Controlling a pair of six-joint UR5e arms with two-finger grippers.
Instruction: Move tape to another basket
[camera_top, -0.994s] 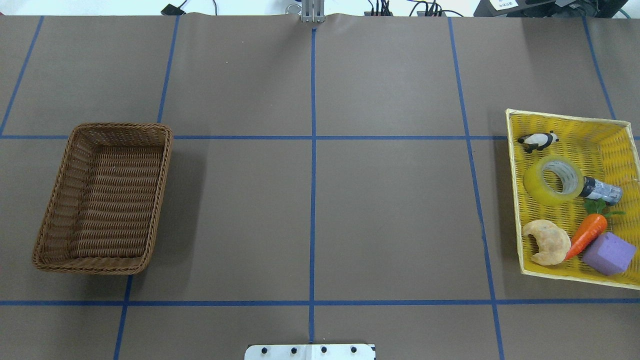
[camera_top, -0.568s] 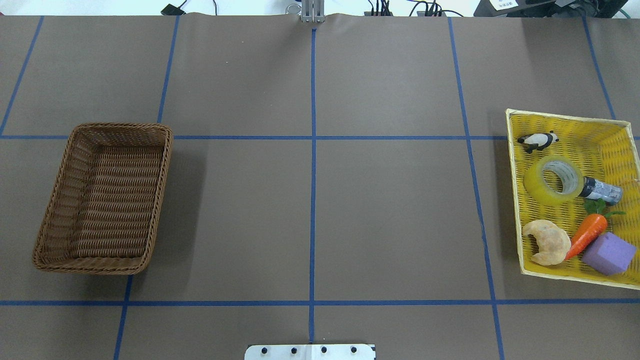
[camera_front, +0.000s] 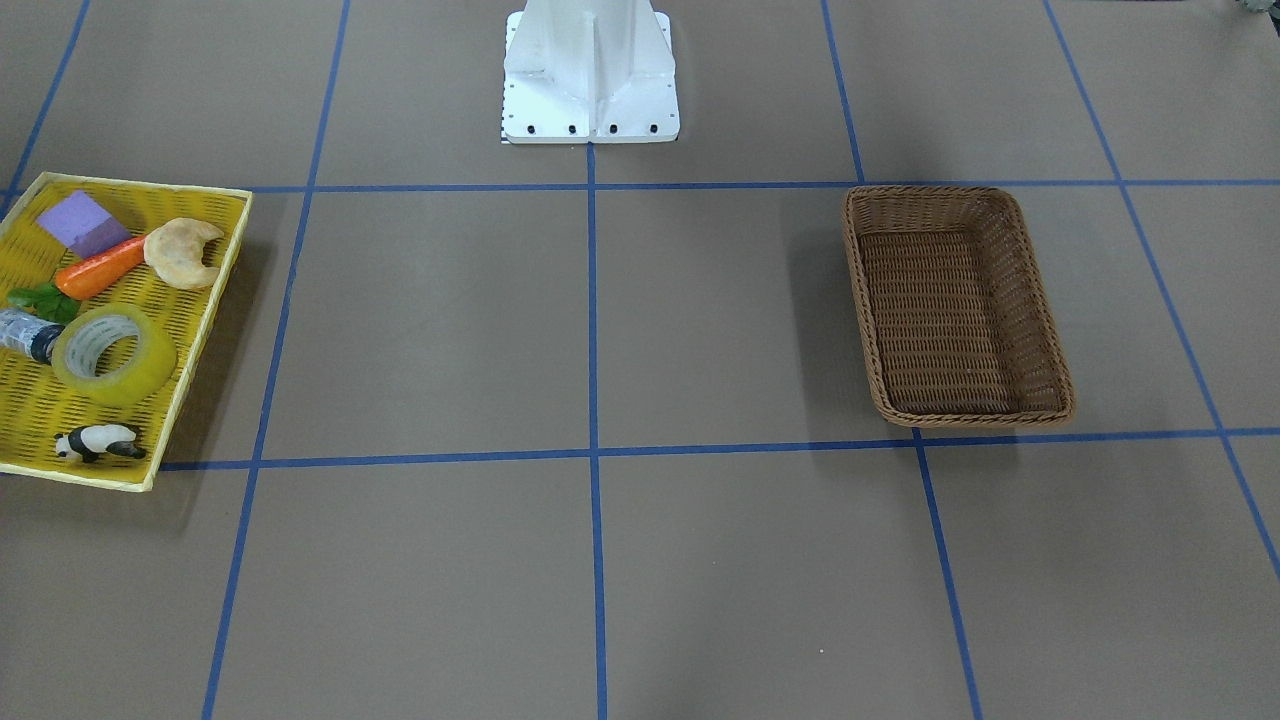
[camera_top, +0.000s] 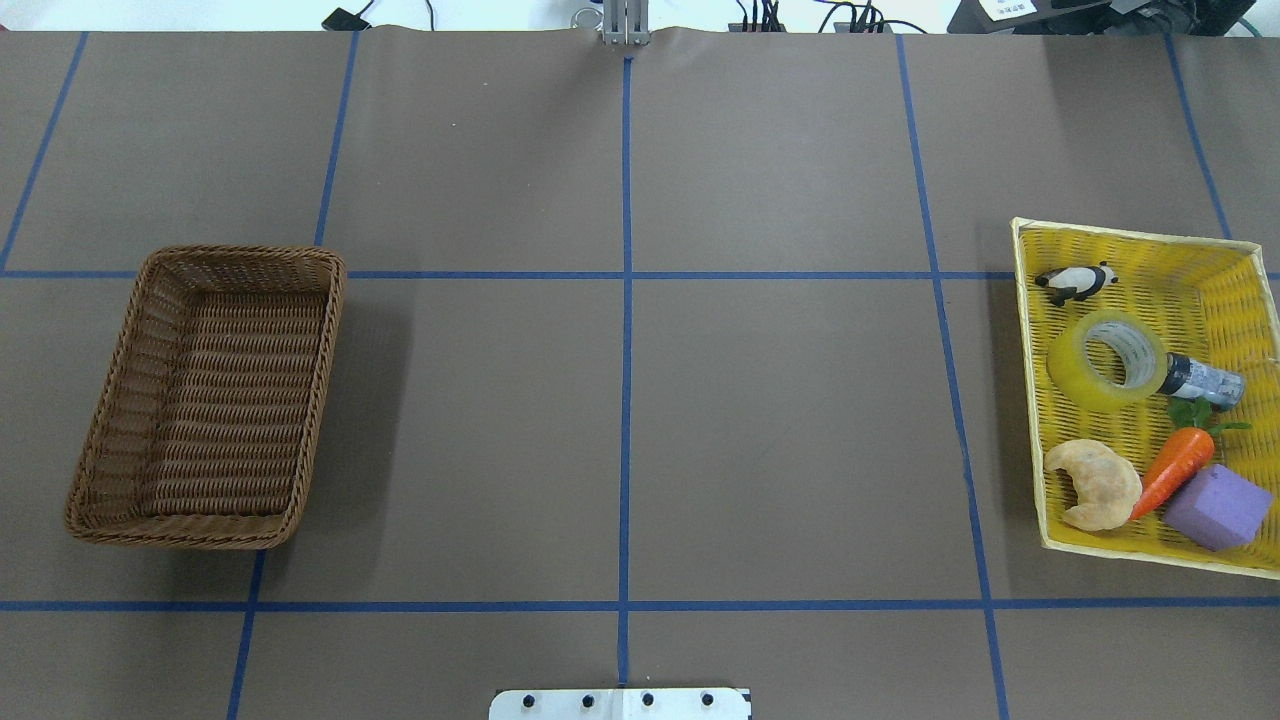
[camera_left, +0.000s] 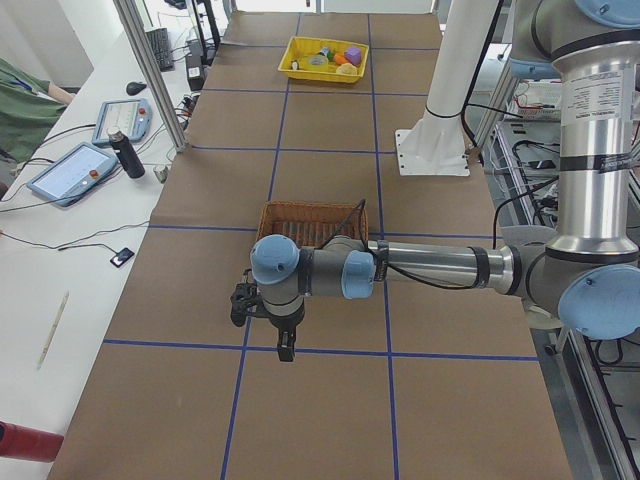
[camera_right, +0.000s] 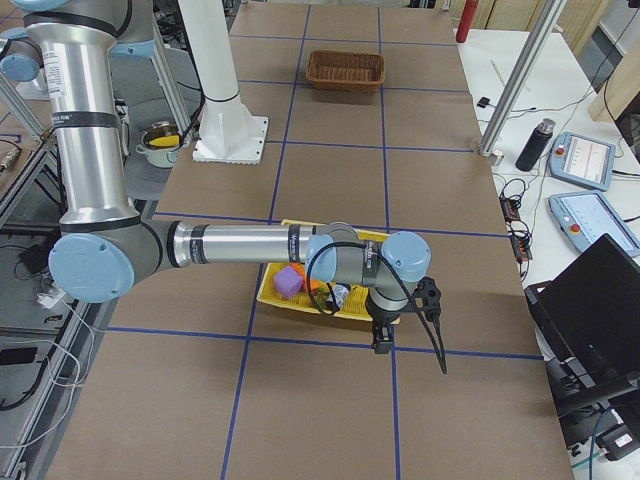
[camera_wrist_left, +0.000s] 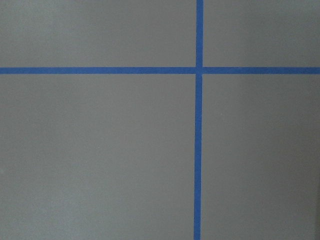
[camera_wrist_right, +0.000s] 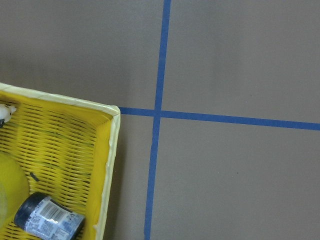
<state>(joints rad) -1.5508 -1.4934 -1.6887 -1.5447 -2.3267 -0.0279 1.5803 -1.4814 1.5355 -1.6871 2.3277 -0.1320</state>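
Nearest the desk's right end, the right pincer (camera_right: 382, 338) hangs point-down over the brown desk (camera_top: 780, 420), just outside the yellow mesh tray (camera_top: 1240, 300). From the side I cannot tell whether its fingers are parted or clenched.

Just beyond it, inside the tray, lies the tape (camera_top: 1075, 385). It is a wide, translucent yellow ring resting flat on one face, with its axis upright and its whitish core hole facing up. It is apart from the pincer, not between its fingers. A small labelled bottle (camera_top: 1205, 380) lies on its side with its dark cap against the roll's wall.

On the robot's side of the roll are a purple block (camera_top: 1215, 507), an orange carrot (camera_top: 1172, 468) and a croissant (camera_top: 1095, 485). A black-and-white panda figure (camera_top: 1075, 283) lies on the far side.

Well across the desk sits the basket (camera_top: 335, 330), brown woven wicker, rectangular with rounded corners and low sloped sides. Past it the left pincer (camera_left: 285, 345) hangs above a blue grid line, well apart from the tape. I cannot tell its grip either.
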